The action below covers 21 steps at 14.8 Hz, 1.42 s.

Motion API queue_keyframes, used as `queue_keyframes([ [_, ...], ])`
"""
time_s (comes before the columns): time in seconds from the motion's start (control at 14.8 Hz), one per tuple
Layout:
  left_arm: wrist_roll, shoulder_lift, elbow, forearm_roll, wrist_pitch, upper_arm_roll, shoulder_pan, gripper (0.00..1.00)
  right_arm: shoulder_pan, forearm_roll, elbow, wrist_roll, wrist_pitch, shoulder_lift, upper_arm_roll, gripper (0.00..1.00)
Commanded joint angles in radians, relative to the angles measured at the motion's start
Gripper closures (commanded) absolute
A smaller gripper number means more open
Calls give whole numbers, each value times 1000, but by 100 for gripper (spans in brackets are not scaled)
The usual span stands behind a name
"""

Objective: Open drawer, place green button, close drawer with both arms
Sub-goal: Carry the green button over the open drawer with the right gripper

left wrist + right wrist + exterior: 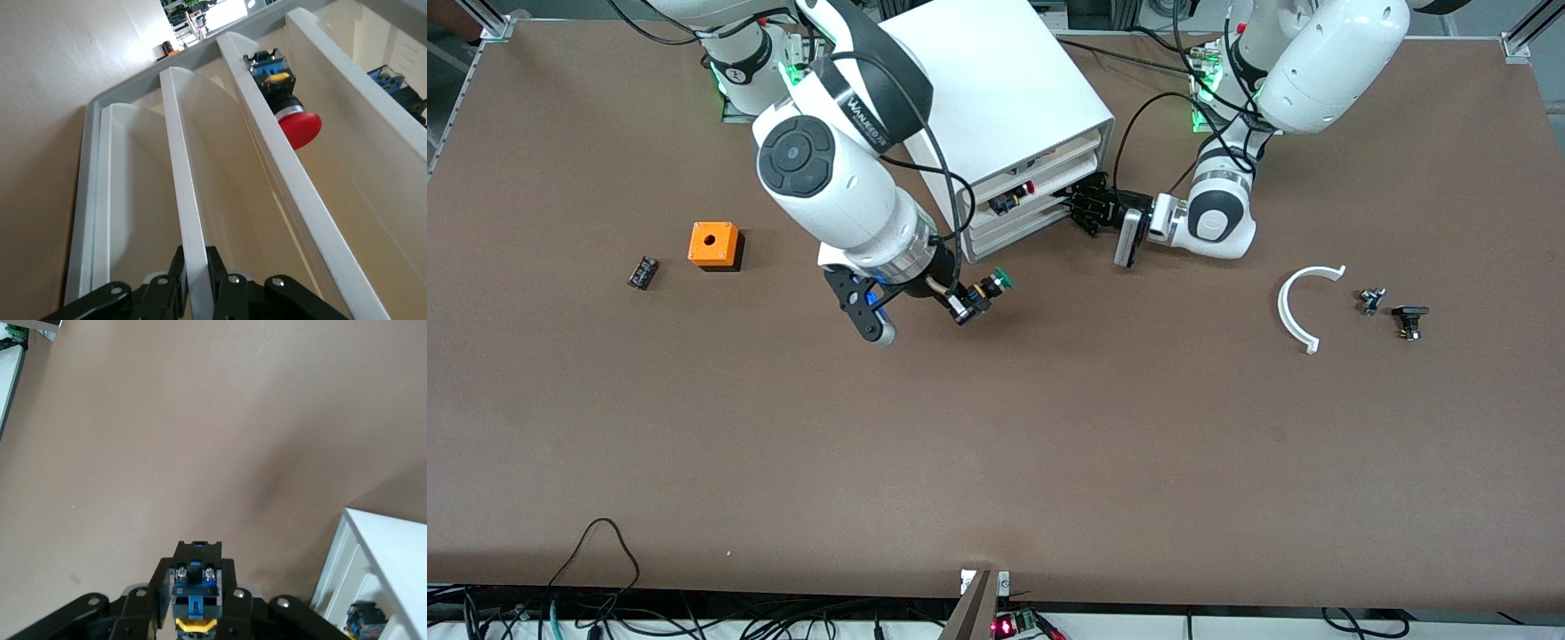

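The white cabinet (1005, 89) stands at the table's back middle. My left gripper (1080, 209) is at its front, shut on the front wall of the second drawer (1009, 233) from the bottom. In the left wrist view its fingers (227, 273) pinch that white wall (183, 167). The drawer sits nearly flush with the two above it. My right gripper (969, 304) is over the table just in front of the cabinet, shut on the button (993, 285), whose green cap points toward the left arm's end. The right wrist view shows the button's blue base (193, 600) between the fingers (230, 587).
A red-capped button (299, 127) lies in the third drawer from the bottom. An orange box (713, 244) and a small black part (642, 272) lie toward the right arm's end. A white curved piece (1303, 307) and two small parts (1371, 300) (1409, 320) lie toward the left arm's end.
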Motion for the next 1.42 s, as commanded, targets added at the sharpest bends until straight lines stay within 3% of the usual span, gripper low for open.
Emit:
queue_keyframes([
  [0.0, 2, 46, 88, 14, 45, 43, 12, 100, 30, -13, 24, 60, 17, 14, -8, 100],
  [0.47, -231, 63, 236, 193, 42, 126, 20, 100, 100, -123, -2, 152, 59, 46, -11, 100],
  [0.81, -328, 89, 348, 261, 40, 161, 40, 100, 160, -184, -134, 228, 170, 52, -11, 100],
  [1.15, -409, 93, 412, 313, 34, 178, 65, 100, 223, -272, -144, 339, 213, 112, -11, 100],
  [1.22, -429, 93, 421, 330, 21, 181, 65, 93, 231, -286, -144, 363, 230, 129, -11, 100],
  [1.35, -480, 93, 441, 344, -15, 187, 65, 88, 245, -324, -143, 412, 265, 155, -11, 100],
])
